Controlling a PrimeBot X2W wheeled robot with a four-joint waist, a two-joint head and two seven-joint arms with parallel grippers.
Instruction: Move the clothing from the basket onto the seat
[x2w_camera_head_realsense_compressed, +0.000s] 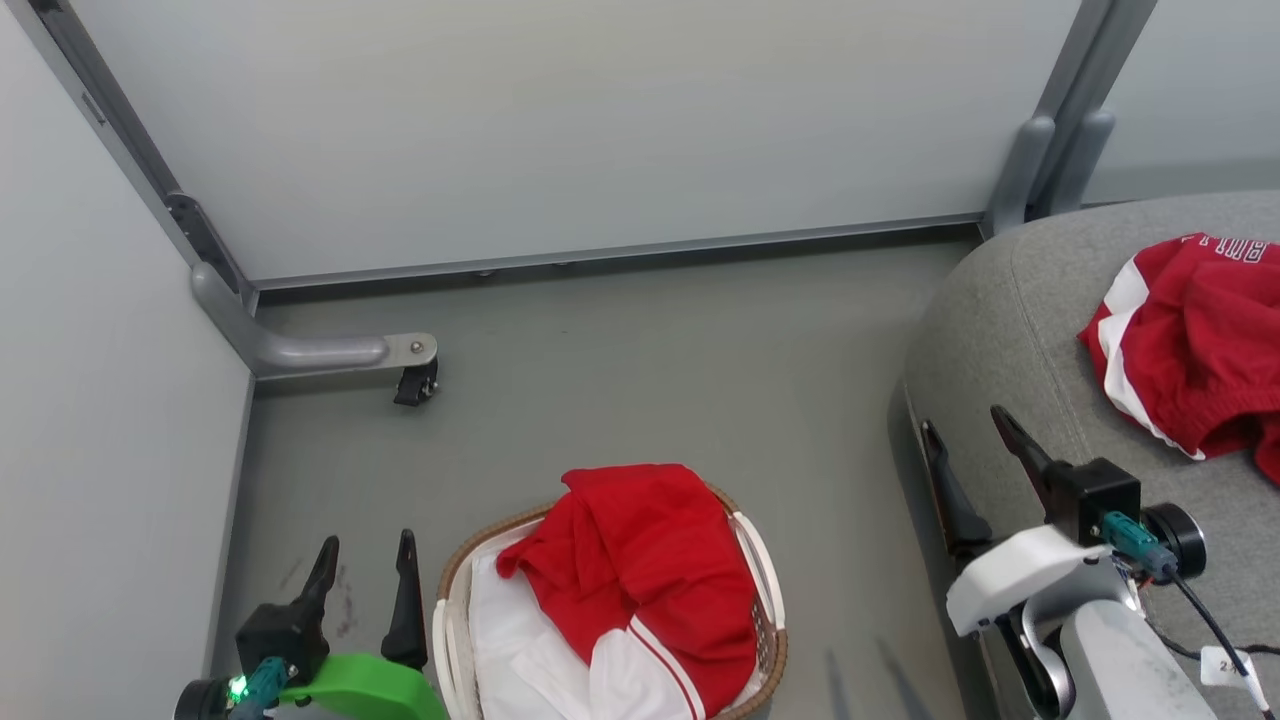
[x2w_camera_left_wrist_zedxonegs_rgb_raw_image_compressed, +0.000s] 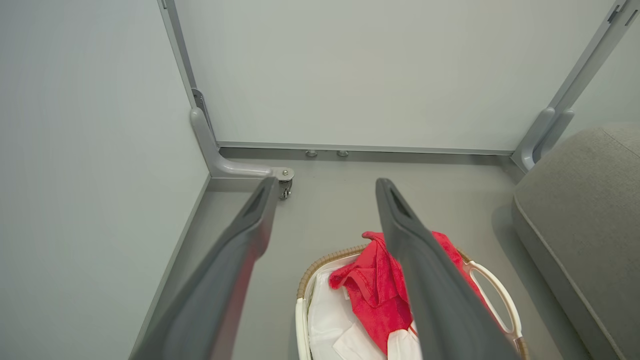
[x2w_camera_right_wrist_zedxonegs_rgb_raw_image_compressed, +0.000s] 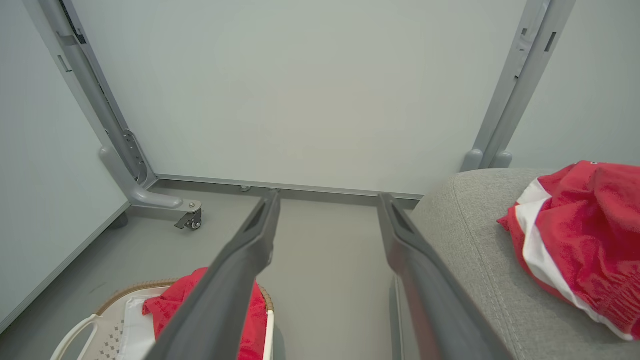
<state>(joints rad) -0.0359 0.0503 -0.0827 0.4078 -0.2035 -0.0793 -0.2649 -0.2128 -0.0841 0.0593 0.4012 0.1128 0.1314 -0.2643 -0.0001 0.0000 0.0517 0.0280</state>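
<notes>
Red garment (x2w_camera_head_realsense_compressed: 640, 560), white-panelled and striped at its near end, lies heaped in the basket (x2w_camera_head_realsense_compressed: 480, 540) in the head view. It reaches the far rim, and a white sheet (x2w_camera_head_realsense_compressed: 510, 640) lies under it. Just left of the basket's rim the left gripper (x2w_camera_head_realsense_compressed: 368, 542) stands with its fingers spread wide and nothing between them. To the right of the basket, across a strip of bare grey floor (x2w_camera_head_realsense_compressed: 650, 380), the seat (x2w_camera_head_realsense_compressed: 1010, 330) curves round at its corner. The right gripper (x2w_camera_head_realsense_compressed: 962, 420) hangs at that edge, likewise wide apart and empty. A second red garment (x2w_camera_head_realsense_compressed: 1190, 350) lies crumpled on the seat, well apart from the basket. Beyond the basket the floor runs open to the wall panel (x2w_camera_head_realsense_compressed: 560, 130), and a castor foot (x2w_camera_head_realsense_compressed: 415, 380) juts out at the far left.

From the left wrist, the left gripper (x2w_camera_left_wrist_zedxonegs_rgb_raw_image_compressed: 326, 181) gapes with nothing held. One finger crosses in front of the red garment (x2w_camera_left_wrist_zedxonegs_rgb_raw_image_compressed: 370, 295) in the basket (x2w_camera_left_wrist_zedxonegs_rgb_raw_image_compressed: 320, 262). The seat (x2w_camera_left_wrist_zedxonegs_rgb_raw_image_compressed: 580, 210) stands right of the basket, with floor between them.

From the right wrist, the right gripper (x2w_camera_right_wrist_zedxonegs_rgb_raw_image_compressed: 328, 195) is fully parted and holds nothing. One finger passes over the basket (x2w_camera_right_wrist_zedxonegs_rgb_raw_image_compressed: 130, 289) and its red garment (x2w_camera_right_wrist_zedxonegs_rgb_raw_image_compressed: 165, 307), the other runs along the seat (x2w_camera_right_wrist_zedxonegs_rgb_raw_image_compressed: 475, 240) edge. The second red garment (x2w_camera_right_wrist_zedxonegs_rgb_raw_image_compressed: 585, 225) rests on the cushion, and the castor foot (x2w_camera_right_wrist_zedxonegs_rgb_raw_image_compressed: 189, 220) stands beyond the basket.
</notes>
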